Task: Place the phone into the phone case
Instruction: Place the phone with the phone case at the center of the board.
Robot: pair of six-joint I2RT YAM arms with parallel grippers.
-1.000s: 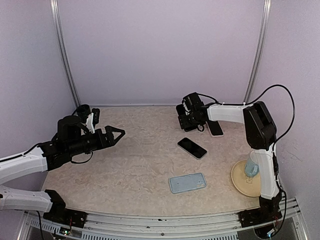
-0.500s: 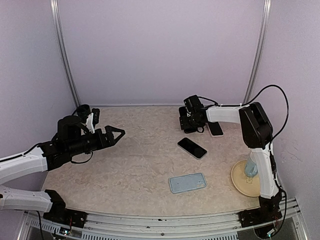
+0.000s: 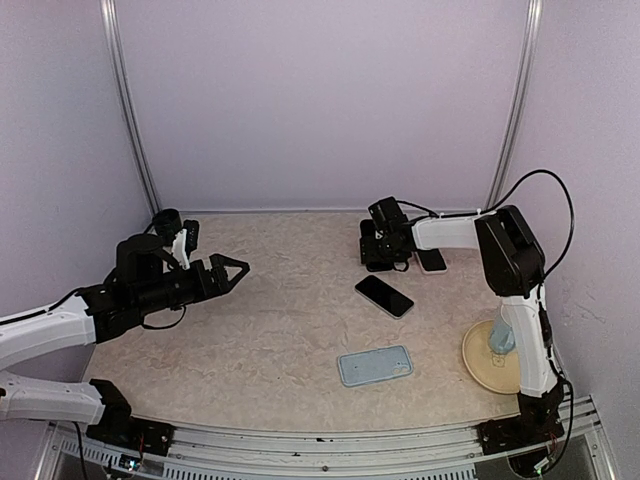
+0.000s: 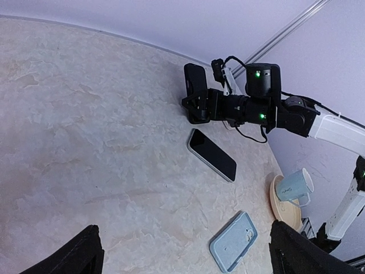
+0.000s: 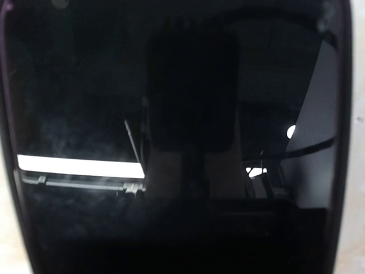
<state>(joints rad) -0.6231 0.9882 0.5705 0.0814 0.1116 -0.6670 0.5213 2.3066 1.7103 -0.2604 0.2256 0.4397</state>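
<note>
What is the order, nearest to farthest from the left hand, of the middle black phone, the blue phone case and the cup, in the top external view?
From the left hand:
1. Black phone, in the middle of the table.
2. Blue phone case, toward the near edge.
3. Cup, on the plate at the right side.

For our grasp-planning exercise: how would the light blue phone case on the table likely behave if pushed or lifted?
The phone case looks a thin, hollow shell, so probably light and somewhat bendy. Lying flat on the smooth table, it would likely slide rather than tip, and its low edge offers little grip.
</note>
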